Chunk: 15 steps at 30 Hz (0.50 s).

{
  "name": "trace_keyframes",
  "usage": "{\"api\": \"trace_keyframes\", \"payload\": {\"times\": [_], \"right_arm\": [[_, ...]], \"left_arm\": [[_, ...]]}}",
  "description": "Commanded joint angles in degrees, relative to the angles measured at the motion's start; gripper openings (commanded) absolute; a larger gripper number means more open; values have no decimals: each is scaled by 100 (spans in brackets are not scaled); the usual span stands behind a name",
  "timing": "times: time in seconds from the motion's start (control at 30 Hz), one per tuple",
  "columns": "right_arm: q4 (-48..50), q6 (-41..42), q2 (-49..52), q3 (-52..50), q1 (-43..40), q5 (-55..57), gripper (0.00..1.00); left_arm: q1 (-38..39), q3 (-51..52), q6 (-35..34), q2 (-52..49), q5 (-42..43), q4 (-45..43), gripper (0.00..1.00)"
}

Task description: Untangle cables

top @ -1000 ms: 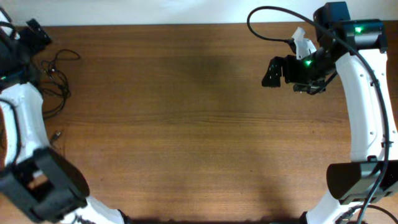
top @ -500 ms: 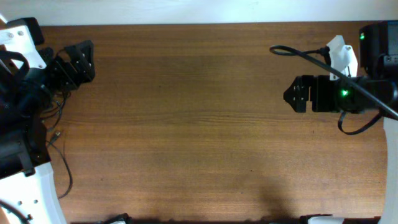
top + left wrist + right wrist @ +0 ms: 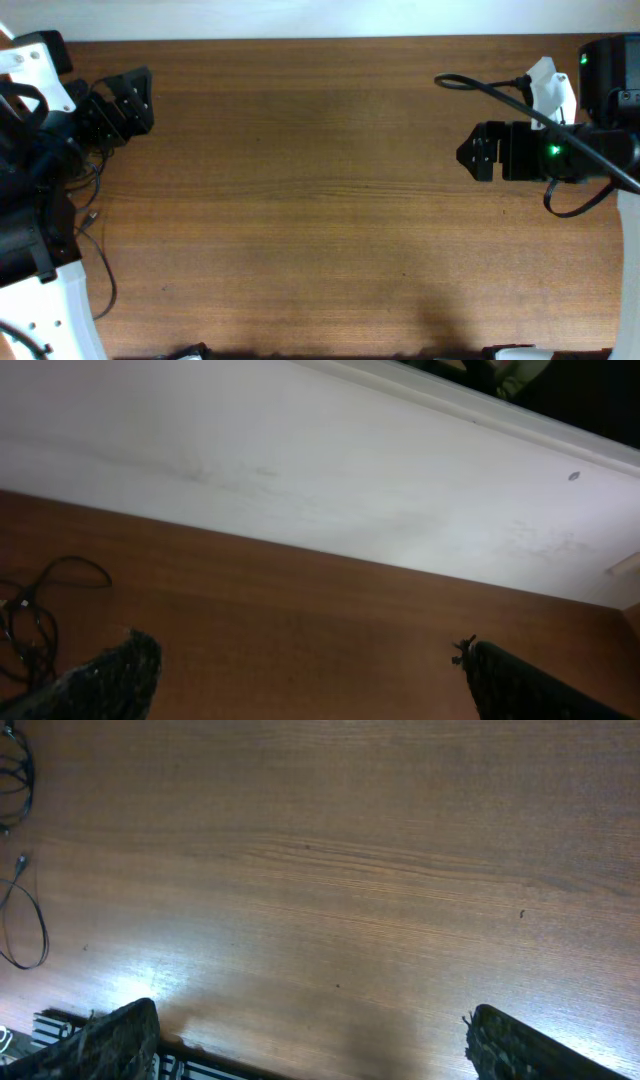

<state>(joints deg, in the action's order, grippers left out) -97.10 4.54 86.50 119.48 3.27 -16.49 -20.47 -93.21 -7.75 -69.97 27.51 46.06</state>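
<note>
The cables [image 3: 98, 250] are thin black cords at the table's left edge, partly hidden under my left arm, with a small plug [image 3: 92, 214] and a strand trailing toward the front. My left gripper [image 3: 140, 100] is open and empty above the wood, just right of and beyond the cords. In the left wrist view its fingers [image 3: 305, 665] are wide apart and a looped cord [image 3: 30, 615] lies at the left edge. My right gripper [image 3: 463, 152] is open and empty at the far right. The right wrist view [image 3: 310, 1035] shows the cords [image 3: 25, 920] far off.
A white wall [image 3: 300, 470] runs along the table's far edge. Thicker black arm cables [image 3: 480, 85] loop over the right arm. The left arm's white body [image 3: 60, 300] covers the table's left front corner.
Since a second ago both arms have taken new poses: the left gripper now points right beside the cords, and the right gripper sits higher and further right. Nothing has moved in the last half second.
</note>
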Motion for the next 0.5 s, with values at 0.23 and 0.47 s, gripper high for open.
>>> {"api": "trace_keyframes", "payload": {"times": [0.23,0.47], "right_arm": [[-20,341,-63,52,48,87,99],[219,157,-109,52,48,326,99]], "left_arm": [[20,4,11,-2,59,-7,99],[20,4,11,-2,59,-7,99]]}}
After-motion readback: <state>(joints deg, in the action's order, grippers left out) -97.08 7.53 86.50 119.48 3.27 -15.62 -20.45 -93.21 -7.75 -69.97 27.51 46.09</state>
